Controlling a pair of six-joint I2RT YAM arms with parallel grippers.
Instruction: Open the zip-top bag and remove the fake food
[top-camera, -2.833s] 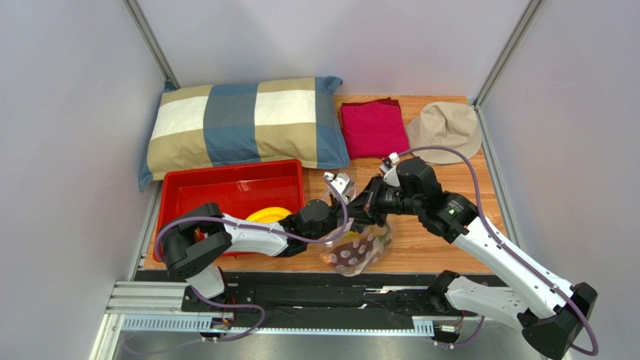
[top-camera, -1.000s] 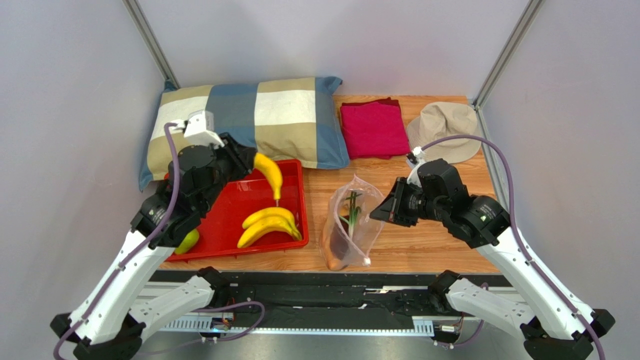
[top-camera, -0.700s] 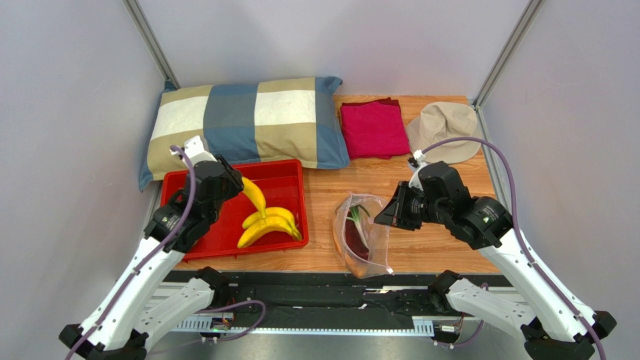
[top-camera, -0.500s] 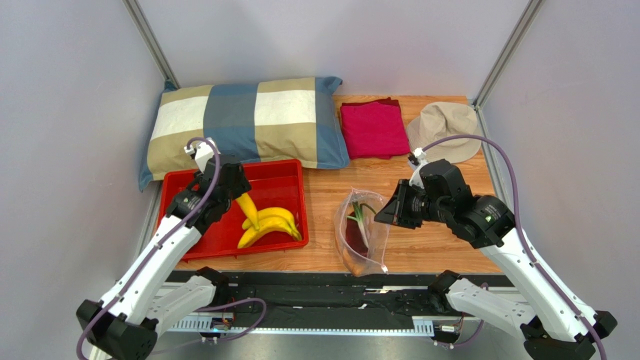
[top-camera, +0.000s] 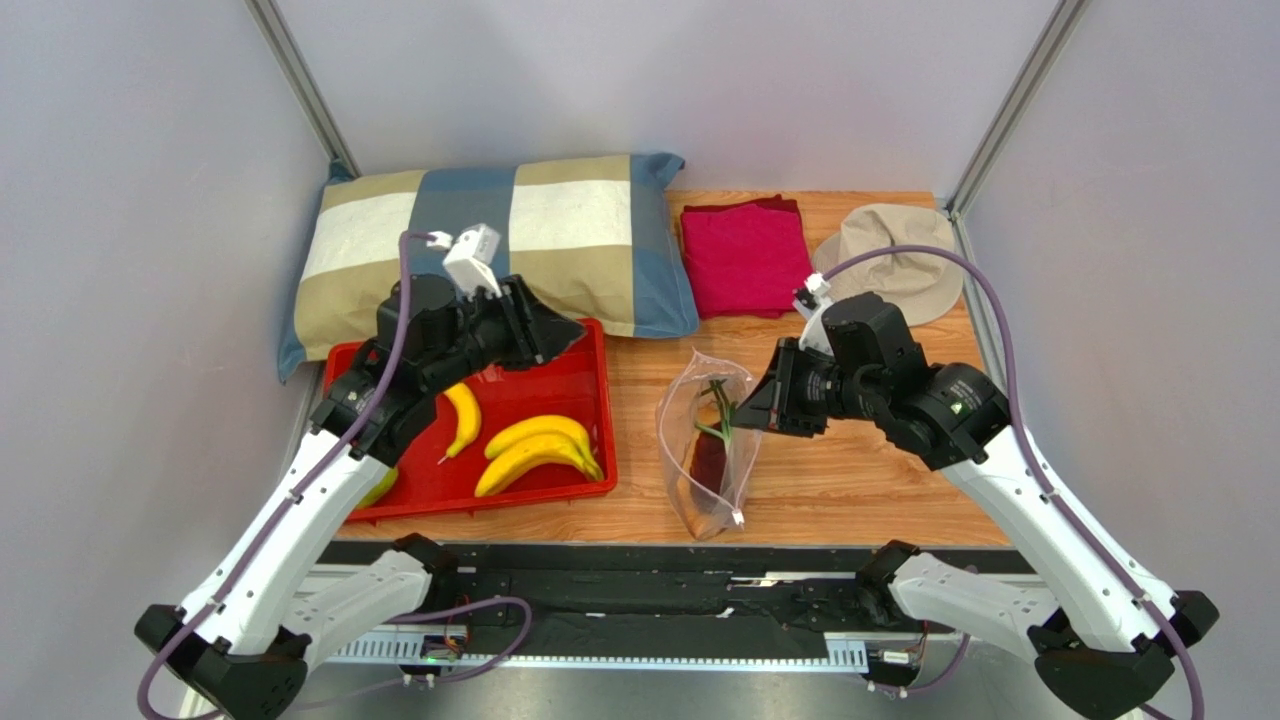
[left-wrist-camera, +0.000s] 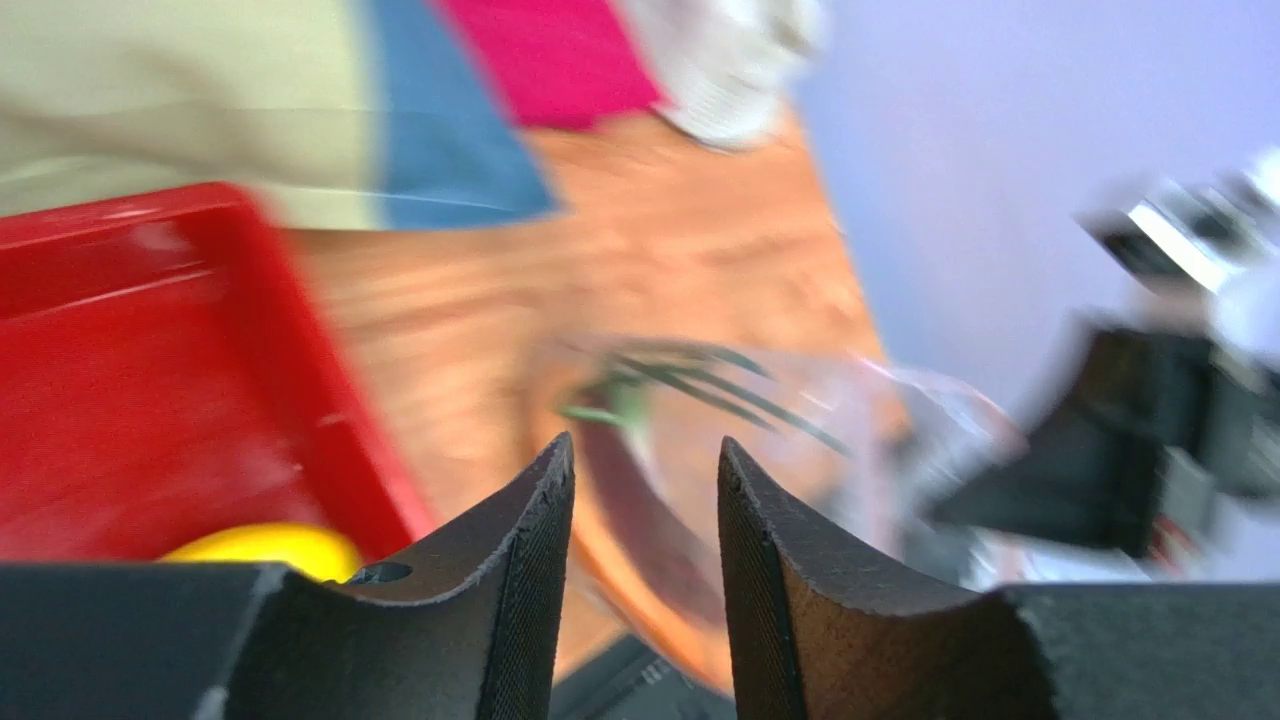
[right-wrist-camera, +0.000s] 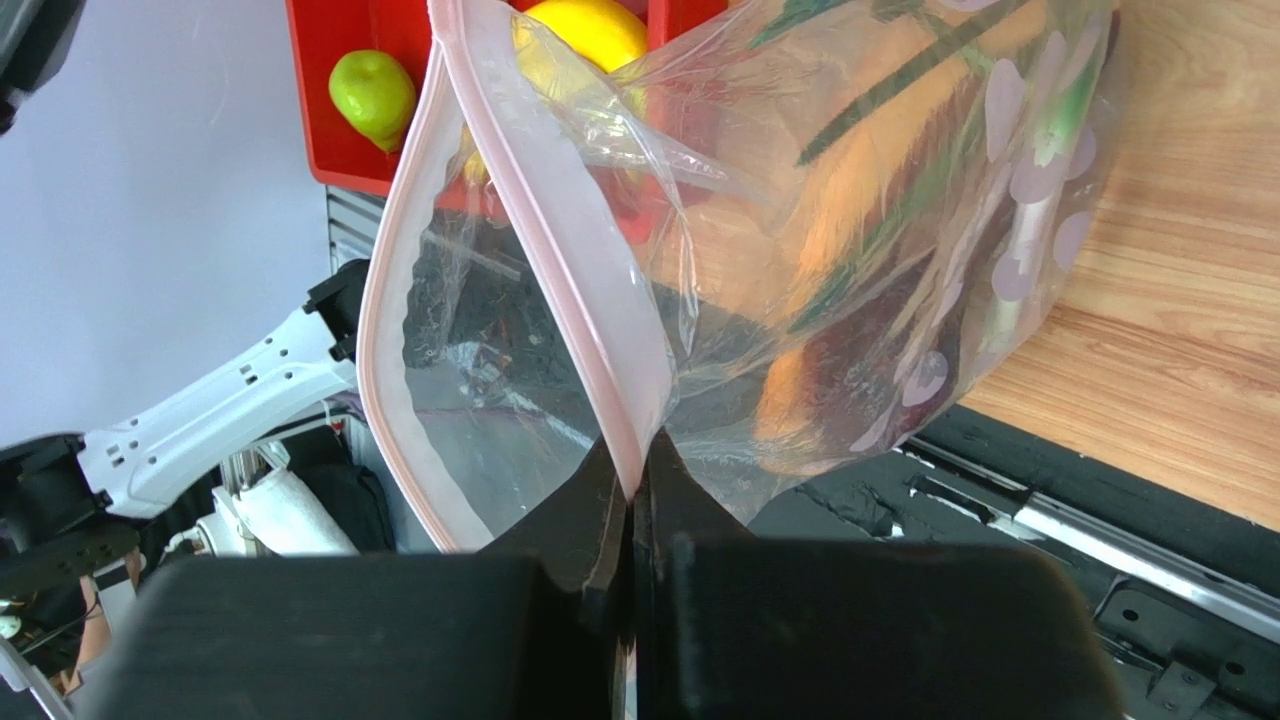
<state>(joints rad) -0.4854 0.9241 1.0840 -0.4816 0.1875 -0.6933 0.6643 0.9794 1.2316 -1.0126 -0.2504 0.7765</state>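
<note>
The right claw (right-wrist-camera: 631, 462) is pinched tight on the pink strip of the zip-top bag (right-wrist-camera: 902, 225), holding its mouth up over the tabletop (top-camera: 887, 488). Orange and green fake food (right-wrist-camera: 796, 383) sits inside the bag. The left claw (left-wrist-camera: 643, 465) is partly open with nothing in it, near the red tray (top-camera: 564, 398), where yellow bananas (top-camera: 534, 450) lie.

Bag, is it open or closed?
Open. The pink zip strip on the bag gapes in a wide loop; the right fingers pinch one side.
</note>
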